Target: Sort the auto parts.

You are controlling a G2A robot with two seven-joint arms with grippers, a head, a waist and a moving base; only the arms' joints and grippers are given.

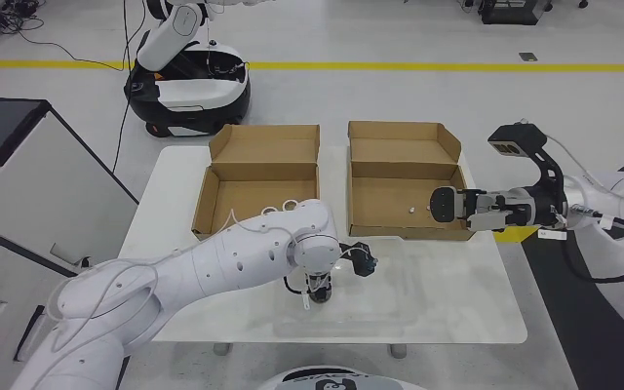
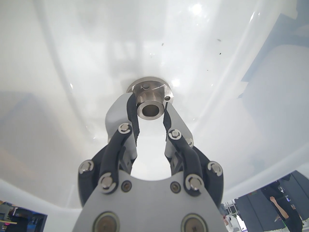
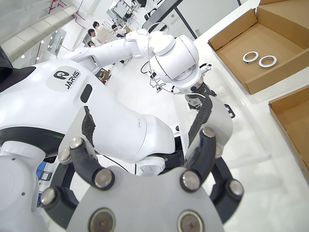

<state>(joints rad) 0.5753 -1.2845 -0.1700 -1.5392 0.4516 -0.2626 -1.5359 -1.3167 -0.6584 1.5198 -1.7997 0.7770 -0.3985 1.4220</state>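
No legible text on cardboard boxes (image 1: 255, 200), table (image 1: 439, 292)

On my screen I list: worktop (image 1: 439, 292), glossy white; first box (image 1: 255, 180) and second box (image 1: 400, 190), plain brown cardboard; flanged hub (image 2: 149, 97), bright silver with a dark bore; two rings (image 3: 244, 58) (image 3: 275, 61), pale silver; left claw (image 2: 149, 106) and right claw (image 3: 147, 117), silver plates, black ribbed pads (image 3: 200, 119); floor (image 1: 390, 39), grey with one yellow stripe (image 1: 390, 65).
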